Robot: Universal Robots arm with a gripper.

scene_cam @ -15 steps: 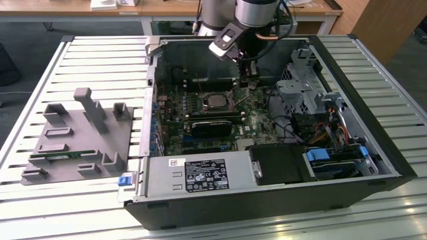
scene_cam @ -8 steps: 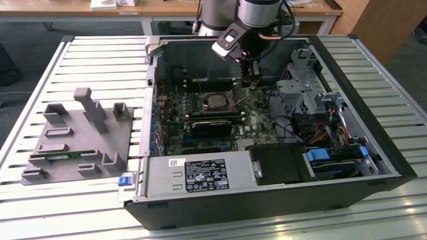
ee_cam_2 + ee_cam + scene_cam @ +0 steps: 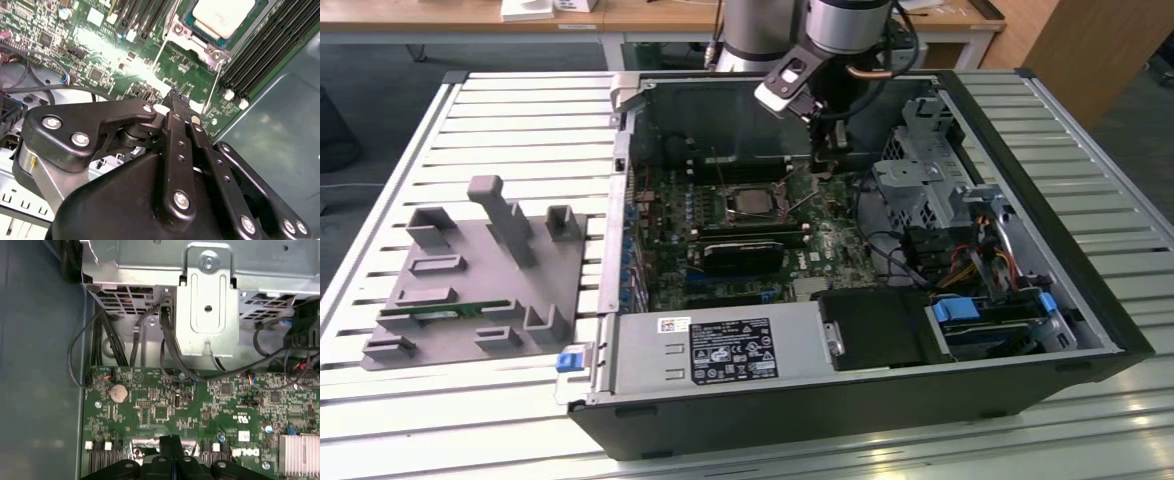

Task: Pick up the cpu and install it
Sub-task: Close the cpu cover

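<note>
Slim black pincer (image 3: 175, 96) pressed together, empty, hovering above green motherboard (image 3: 100, 50) | silvery-grey square cpu (image 3: 220, 17) rests in metal-framed socket (image 3: 176, 30), upper right of second wrist view, apparently seated for locking.

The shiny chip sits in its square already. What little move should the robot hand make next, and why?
Probably lift straight up a little: the cpu already lies in its socket, and the gripper, shut on nothing, hangs low over the motherboard beside it.
</note>
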